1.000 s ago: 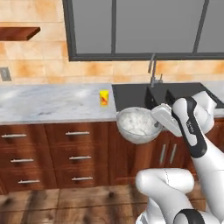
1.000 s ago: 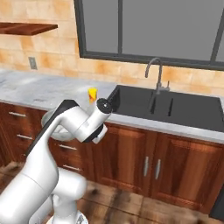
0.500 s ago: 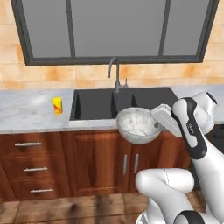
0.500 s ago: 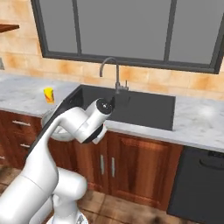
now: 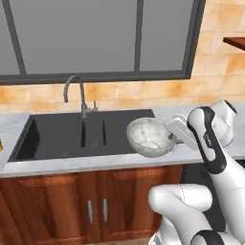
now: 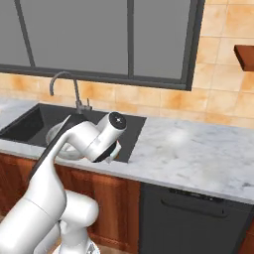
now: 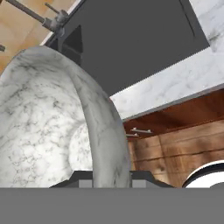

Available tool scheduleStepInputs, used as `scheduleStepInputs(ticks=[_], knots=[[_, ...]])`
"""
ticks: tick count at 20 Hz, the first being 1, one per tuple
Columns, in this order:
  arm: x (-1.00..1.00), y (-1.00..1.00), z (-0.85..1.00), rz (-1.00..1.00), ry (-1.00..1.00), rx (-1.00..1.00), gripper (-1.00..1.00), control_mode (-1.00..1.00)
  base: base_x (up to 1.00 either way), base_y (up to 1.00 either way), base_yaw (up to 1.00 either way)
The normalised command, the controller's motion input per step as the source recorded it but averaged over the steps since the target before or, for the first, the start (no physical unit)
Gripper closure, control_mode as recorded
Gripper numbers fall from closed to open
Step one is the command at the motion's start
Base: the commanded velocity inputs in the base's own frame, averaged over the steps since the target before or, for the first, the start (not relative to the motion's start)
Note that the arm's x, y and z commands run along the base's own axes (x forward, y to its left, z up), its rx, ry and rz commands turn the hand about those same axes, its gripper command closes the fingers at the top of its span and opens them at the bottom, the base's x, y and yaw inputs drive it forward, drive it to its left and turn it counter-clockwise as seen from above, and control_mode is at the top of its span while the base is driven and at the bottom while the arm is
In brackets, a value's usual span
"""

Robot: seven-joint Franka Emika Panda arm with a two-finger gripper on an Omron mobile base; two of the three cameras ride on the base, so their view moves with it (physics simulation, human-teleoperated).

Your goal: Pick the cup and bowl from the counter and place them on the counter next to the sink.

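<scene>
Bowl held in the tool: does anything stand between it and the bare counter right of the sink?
Nothing visible does. The bowl, gripped at its rim by the tool, hangs over the sink's right front corner. The counter to the right of the basin lies bare, with no object in the path.

A glossy white robot arm (image 5: 210, 143) made of rounded, tube-like segments, with dark grey bands at its joints. Beside the sink (image 5: 72, 134), a round cap (image 6: 117, 119) on one joint carries a small light centre mark.
</scene>
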Motion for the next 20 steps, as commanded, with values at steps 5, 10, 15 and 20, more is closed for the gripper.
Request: scheduleStepInputs(ticks=[5, 10, 15, 20], knots=[[0.0, 0.0, 0.0, 0.0, 0.0, 0.0, 1.0, 1.0, 0.43, -0.92, -0.16], [0.0, 0.0, 0.0, 0.0, 0.0, 0.0, 1.0, 1.0, 0.66, -0.44, -0.3], [0.0, 0.0, 0.0, 0.0, 0.0, 0.0, 1.0, 1.0, 0.43, 0.02, -0.28], [0.0, 0.0, 0.0, 0.0, 0.0, 0.0, 1.0, 1.0, 0.08, 0.04, -0.06]])
